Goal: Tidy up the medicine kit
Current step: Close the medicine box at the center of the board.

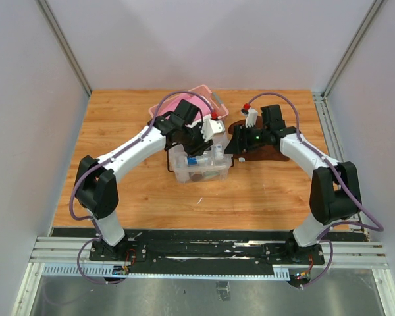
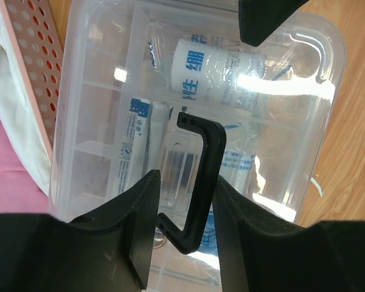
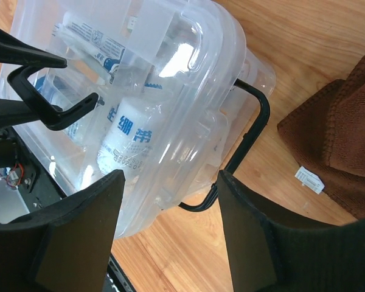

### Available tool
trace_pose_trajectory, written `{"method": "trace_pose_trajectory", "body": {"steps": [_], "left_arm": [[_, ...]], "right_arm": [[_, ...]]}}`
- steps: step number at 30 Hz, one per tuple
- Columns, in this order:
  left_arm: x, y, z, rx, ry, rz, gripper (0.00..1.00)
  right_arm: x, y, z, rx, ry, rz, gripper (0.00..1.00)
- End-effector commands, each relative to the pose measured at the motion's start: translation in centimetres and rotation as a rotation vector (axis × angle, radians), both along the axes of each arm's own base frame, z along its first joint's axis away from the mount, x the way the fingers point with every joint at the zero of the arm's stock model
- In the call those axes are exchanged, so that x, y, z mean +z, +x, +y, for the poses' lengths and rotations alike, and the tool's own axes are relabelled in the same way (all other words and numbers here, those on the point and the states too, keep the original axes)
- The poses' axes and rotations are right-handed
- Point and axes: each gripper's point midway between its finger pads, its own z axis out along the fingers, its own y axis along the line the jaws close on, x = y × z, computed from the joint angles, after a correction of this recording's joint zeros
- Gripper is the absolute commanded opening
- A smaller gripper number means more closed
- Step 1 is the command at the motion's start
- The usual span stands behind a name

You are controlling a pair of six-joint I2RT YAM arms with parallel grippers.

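Top camera looks down from behind me; wrist cameras stare close past left pincer (image 2: 184, 182) and right pincer (image 3: 170, 182), sharing the medicine kit (image 2: 97, 91).

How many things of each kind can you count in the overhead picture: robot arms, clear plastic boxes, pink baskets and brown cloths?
Robot arms: 2 (left arm, right arm)
Clear plastic box: 1
Pink basket: 1
Brown cloth: 1
Total: 5
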Motion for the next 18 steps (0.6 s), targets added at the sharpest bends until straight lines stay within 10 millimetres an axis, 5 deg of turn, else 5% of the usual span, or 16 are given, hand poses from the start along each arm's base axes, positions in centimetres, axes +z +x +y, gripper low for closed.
{"method": "trace_pose_trajectory", "body": {"steps": [1, 7, 18], "left_arm": [[-2.7, -1.4, 1.1, 0.015, 0.033, 0.079, 0.45], [-4.1, -1.6, 2.0, 0.035, 0.026, 0.122, 0.45], [-5.7, -1.8, 2.4, 0.046, 0.026, 0.13, 0.45]], "right_arm": [[-1.5, 0.3, -0.7, -0.024, -0.018, 0.051, 0.63], [-0.9, 0.4, -0.8, -0.011, 0.011, 0.048, 0.64], [3.1, -0.2, 0.0, 0.085, 0.148, 0.016, 0.67]]}}
